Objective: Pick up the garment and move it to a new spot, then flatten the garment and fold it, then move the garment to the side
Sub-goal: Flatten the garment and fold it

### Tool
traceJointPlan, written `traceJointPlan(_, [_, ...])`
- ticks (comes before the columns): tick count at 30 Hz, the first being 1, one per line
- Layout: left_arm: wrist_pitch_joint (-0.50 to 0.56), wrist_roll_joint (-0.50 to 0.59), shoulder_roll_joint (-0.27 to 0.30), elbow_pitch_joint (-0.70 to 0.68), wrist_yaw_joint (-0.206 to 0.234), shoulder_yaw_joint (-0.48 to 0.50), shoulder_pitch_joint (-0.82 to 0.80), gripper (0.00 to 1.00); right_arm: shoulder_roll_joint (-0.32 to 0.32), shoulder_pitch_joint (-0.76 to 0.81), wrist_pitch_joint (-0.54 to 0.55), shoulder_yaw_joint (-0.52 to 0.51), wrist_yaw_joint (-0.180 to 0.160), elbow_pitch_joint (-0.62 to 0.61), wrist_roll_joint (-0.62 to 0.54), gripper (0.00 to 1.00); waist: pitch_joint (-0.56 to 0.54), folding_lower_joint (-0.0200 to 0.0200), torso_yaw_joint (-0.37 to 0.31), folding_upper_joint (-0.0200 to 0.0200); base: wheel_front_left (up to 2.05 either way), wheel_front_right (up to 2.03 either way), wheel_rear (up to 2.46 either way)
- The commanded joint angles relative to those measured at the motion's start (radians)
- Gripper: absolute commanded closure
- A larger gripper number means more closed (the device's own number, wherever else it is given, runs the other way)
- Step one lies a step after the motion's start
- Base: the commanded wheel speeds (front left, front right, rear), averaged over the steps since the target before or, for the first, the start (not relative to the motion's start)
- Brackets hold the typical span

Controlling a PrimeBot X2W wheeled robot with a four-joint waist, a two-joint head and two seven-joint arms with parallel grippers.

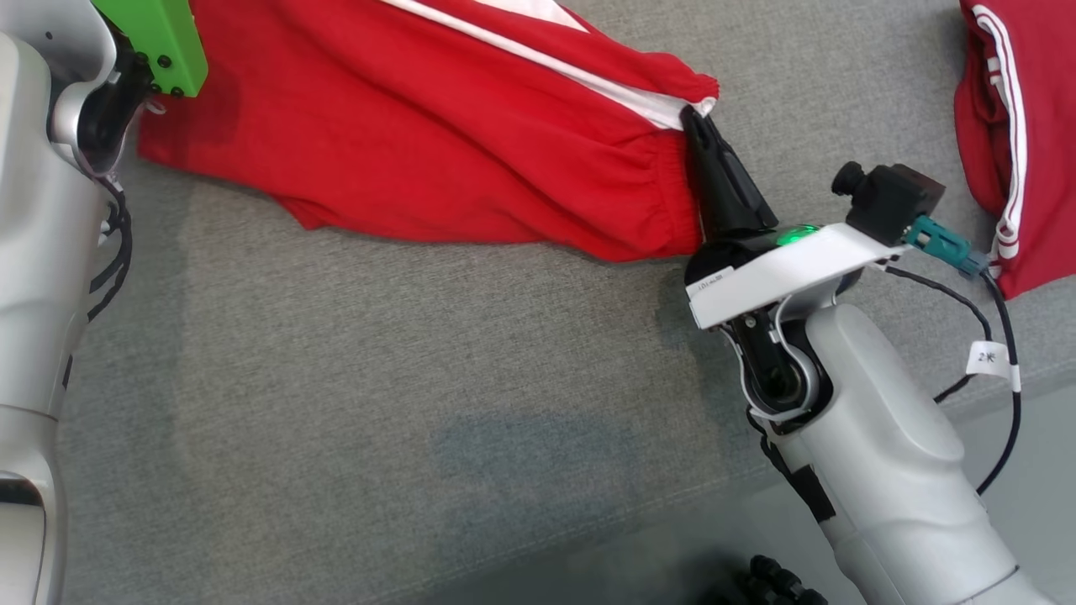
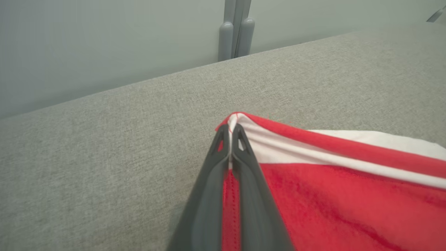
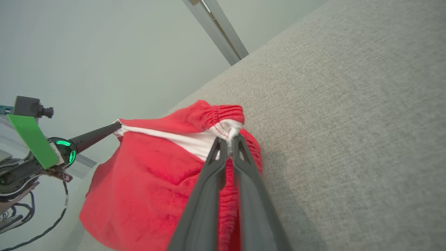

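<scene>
**Head view:** The red garment (image 1: pixel 437 126) lies stretched across the grey surface (image 1: pixel 378 403) from 10 to 1 o'clock, and the frame edge cuts off its top. At 1 o'clock the right gripper (image 1: pixel 694 122) has its jaws pinching the gathered cuff. The left arm (image 1: pixel 34 210) stands at 9 o'clock. Its fingers and the garment's other end are beyond the top edge, so that grip is out of view here. A second red garment (image 1: pixel 1004 151), seemingly folded, sits at 2 o'clock, partly out of frame.

**Left wrist view:** The left gripper (image 2: pixel 230 134) has its jaws pressed together on a corner beside the white stripe (image 2: pixel 296 151). The cloth runs off toward 4 o'clock.

**Right wrist view:** The jaws are clamped on the elastic cuff, and the cloth sags toward 8 o'clock. It is hard to tell whether the cloth rests on the surface or hangs just above it.

The pick-up looks done, and the garment seems to be held at both ends for flattening. No fold shows, so the folding and the move to the side appear to be left.
</scene>
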Motion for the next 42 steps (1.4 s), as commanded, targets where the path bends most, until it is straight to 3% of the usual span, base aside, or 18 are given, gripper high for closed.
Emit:
traceJointPlan(1, [-0.009,-0.005,0.004,0.022,-0.002,-0.001,-0.021,1.0,-0.003,-0.018,-0.011,0.007,-0.002,0.011,0.016,1.0,0.025,-0.0001,-0.026,0.0,0.0,0.0,0.0])
traceJointPlan(6, [-0.041,-0.029,-0.013,0.113,-0.006,-0.018,-0.044,1.0,-0.003,-0.061,-0.025,0.055,-0.002,0.056,0.05,1.0,0.033,-0.0001,-0.036,0.0,0.0,0.0,0.0])
traceJointPlan(7, [-0.047,-0.032,-0.017,0.124,-0.006,-0.024,-0.046,1.0,-0.002,-0.064,-0.026,0.066,-0.002,0.065,0.059,0.74,0.033,-0.0001,-0.035,0.0,0.0,0.0,0.0])
traceJointPlan(8, [-0.045,-0.043,-0.024,0.131,-0.007,-0.034,-0.045,1.0,-0.002,-0.068,-0.028,0.07,-0.001,0.071,0.063,0.4,0.034,-0.0001,-0.034,0.0,0.0,0.0,0.0])
traceJointPlan(9, [-0.048,-0.055,-0.031,0.132,-0.007,-0.041,-0.045,0.72,-0.002,-0.072,-0.028,0.073,-0.001,0.079,0.058,0.0,0.034,-0.0001,-0.033,0.0,0.0,0.0,0.0])
traceJointPlan(10, [-0.053,-0.07,-0.034,0.131,-0.007,-0.043,-0.045,0.28,-0.002,-0.073,-0.03,0.076,-0.001,0.084,0.057,0.0,0.033,-0.0001,-0.03,0.0,0.0,0.0,0.0])
traceJointPlan(11, [-0.055,-0.081,-0.037,0.127,-0.007,-0.053,-0.044,0.0,-0.002,-0.073,-0.031,0.077,-0.001,0.084,0.055,0.0,0.032,-0.0001,-0.027,0.0,0.0,0.0,0.0])
traceJointPlan(15, [-0.101,-0.11,-0.024,0.093,-0.007,-0.091,-0.028,0.0,-0.017,-0.046,-0.037,0.058,-0.001,0.05,0.03,0.0,0.023,-0.0001,-0.012,0.0,0.0,0.0,0.0])
traceJointPlan(20, [-0.237,-0.098,-0.002,0.048,-0.006,-0.102,0.011,0.0,-0.044,0.033,-0.038,-0.009,-0.001,-0.047,-0.037,0.0,-0.003,-0.0001,0.015,0.0,0.0,0.0,0.0])
traceJointPlan(25, [-0.366,-0.088,0.016,-0.041,0.045,-0.081,0.104,0.0,-0.053,0.14,-0.038,-0.106,-0.001,-0.167,-0.156,0.0,-0.04,-0.0001,0.048,0.0,0.0,0.0,0.0])
traceJointPlan(32, [-0.486,-0.084,0.068,-0.338,0.208,-0.025,0.353,0.0,-0.044,0.262,-0.038,-0.217,-0.001,-0.311,-0.34,0.0,-0.094,-0.0001,0.108,0.0,0.0,0.0,0.0])
traceJointPlan(34, [-0.505,-0.075,0.086,-0.469,0.275,-0.001,0.462,0.0,-0.047,0.29,-0.038,-0.235,-0.001,-0.337,-0.391,0.0,-0.113,-0.0001,0.132,0.0,0.0,0.0,0.0])
traceJointPlan(41, [-0.521,-0.028,0.092,-0.681,0.391,0.035,0.701,0.0,-0.063,0.335,-0.038,-0.255,-0.001,-0.339,-0.496,0.0,-0.162,-0.0001,0.168,0.0,0.0,0.0,0.0])
traceJointPlan(42, [-0.521,-0.028,0.092,-0.681,0.391,0.035,0.701,0.0,-0.063,0.335,-0.038,-0.255,-0.001,-0.339,-0.496,0.0,-0.162,-0.0001,0.168,0.0,0.0,0.0,0.0])
